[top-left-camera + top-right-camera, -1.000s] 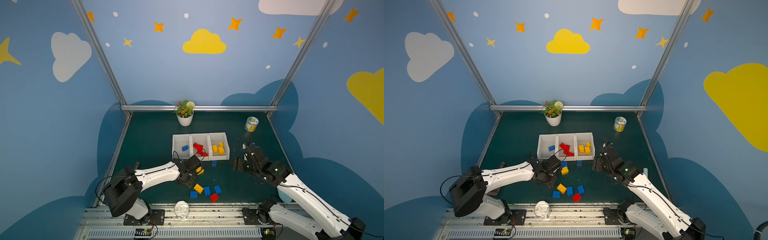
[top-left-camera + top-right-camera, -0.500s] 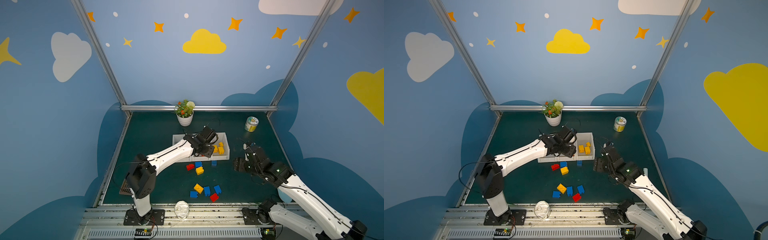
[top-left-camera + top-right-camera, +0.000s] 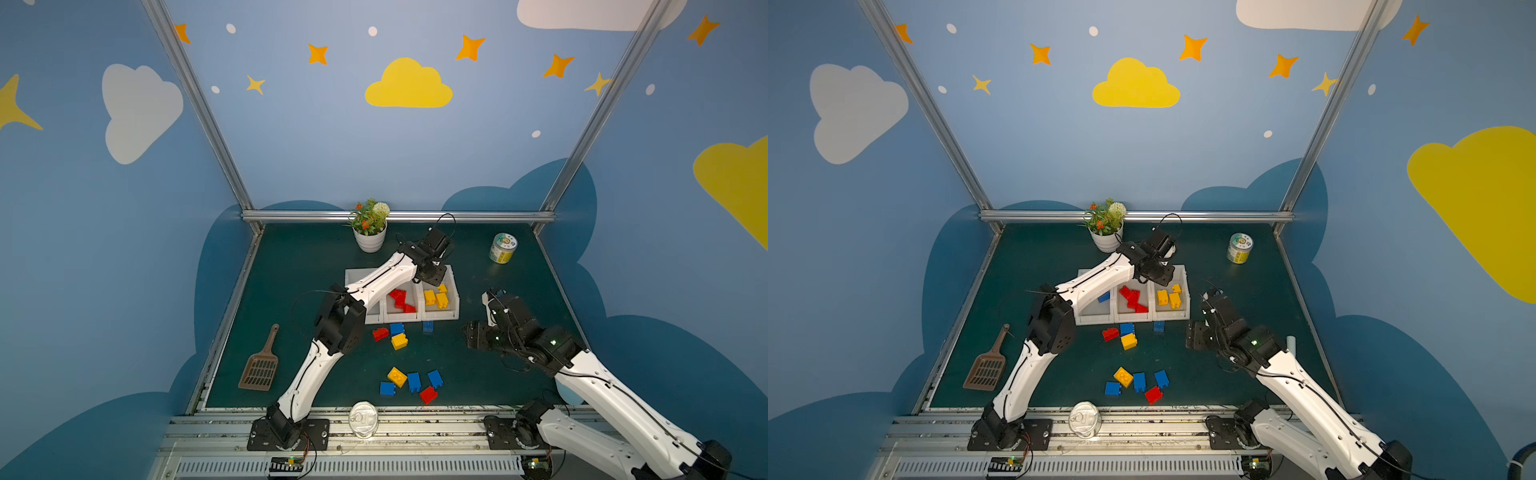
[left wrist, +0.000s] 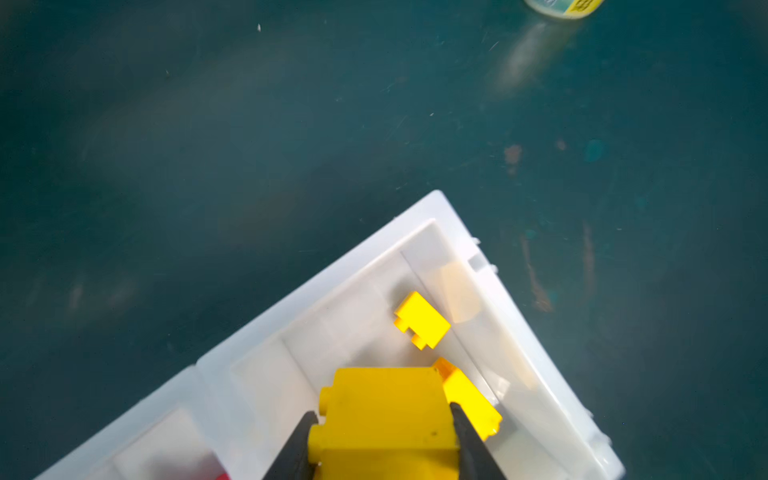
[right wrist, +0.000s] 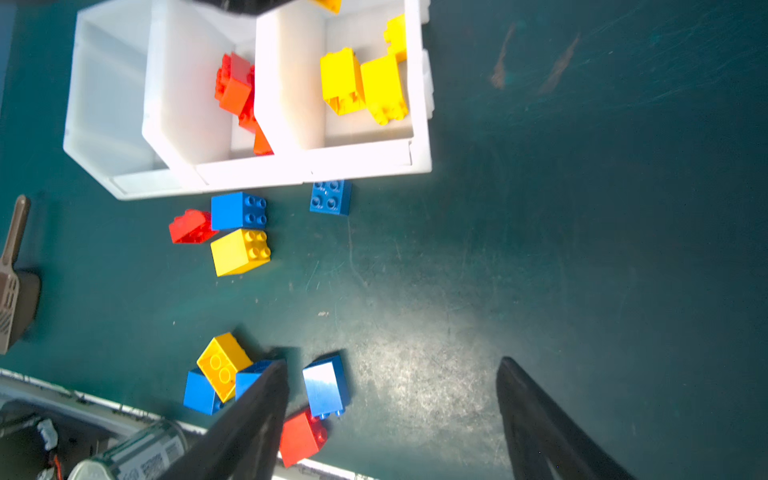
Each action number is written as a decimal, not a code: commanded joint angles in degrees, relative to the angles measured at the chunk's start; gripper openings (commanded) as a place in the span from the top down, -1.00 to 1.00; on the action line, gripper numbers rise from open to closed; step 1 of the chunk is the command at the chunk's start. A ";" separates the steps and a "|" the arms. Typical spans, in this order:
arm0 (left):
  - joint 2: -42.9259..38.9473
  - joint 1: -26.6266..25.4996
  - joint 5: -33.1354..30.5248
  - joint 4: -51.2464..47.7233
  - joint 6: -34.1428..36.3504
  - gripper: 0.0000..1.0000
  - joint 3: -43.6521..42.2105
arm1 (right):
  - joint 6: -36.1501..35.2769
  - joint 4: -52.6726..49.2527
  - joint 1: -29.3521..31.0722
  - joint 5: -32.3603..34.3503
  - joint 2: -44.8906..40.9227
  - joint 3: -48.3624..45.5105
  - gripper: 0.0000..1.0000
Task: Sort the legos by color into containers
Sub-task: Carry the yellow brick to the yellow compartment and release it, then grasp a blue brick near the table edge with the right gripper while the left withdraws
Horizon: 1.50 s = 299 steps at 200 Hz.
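- The left gripper [image 4: 382, 411] hangs over the end bin [image 4: 455, 232] of the containers [image 3: 405, 316], a held brick [image 4: 380, 395] between its jaws.
- Three bricks [image 5: 345, 79] lie in that bin beneath it.
- Left of the right gripper [image 5: 392, 363], four bricks [image 3: 399, 340] lie before the containers.
- A cluster of five [image 3: 413, 381] lies left of it too, nearer the arm bases [image 3: 286, 432].

Green mat [image 3: 316, 291]: bins [image 3: 415, 318], legos [image 3: 399, 340], scoop [image 3: 259, 370].

Nothing legible anywhere: the can [image 3: 503, 248] at far right carries a printed label, too small to read.
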 commanded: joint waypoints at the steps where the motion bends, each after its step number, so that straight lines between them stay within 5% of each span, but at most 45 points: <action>1: 2.23 0.30 0.25 -4.01 0.02 0.16 4.64 | -1.93 -1.60 -0.25 -2.89 0.30 0.08 -0.58; 60: 3.22 0.40 0.33 -2.39 -1.69 -0.18 5.92 | -1.94 -6.60 -0.39 -2.88 0.49 2.19 -0.59; 104: -0.66 0.49 0.44 -3.65 -0.36 -0.20 3.89 | -1.46 -6.97 -0.39 -4.19 -0.48 2.92 -0.58; 187: -21.47 0.49 2.21 7.14 -2.17 -0.21 -22.31 | 0.14 -10.18 0.69 -7.57 3.75 6.30 -0.54; 262: -46.84 3.22 0.42 15.94 -8.10 -0.22 -57.59 | 8.89 -3.29 17.42 -3.02 15.97 7.17 -0.49; 299: -55.58 4.72 0.47 16.03 -12.01 -0.22 -66.35 | 13.02 -7.67 22.69 -3.83 26.55 13.13 -0.48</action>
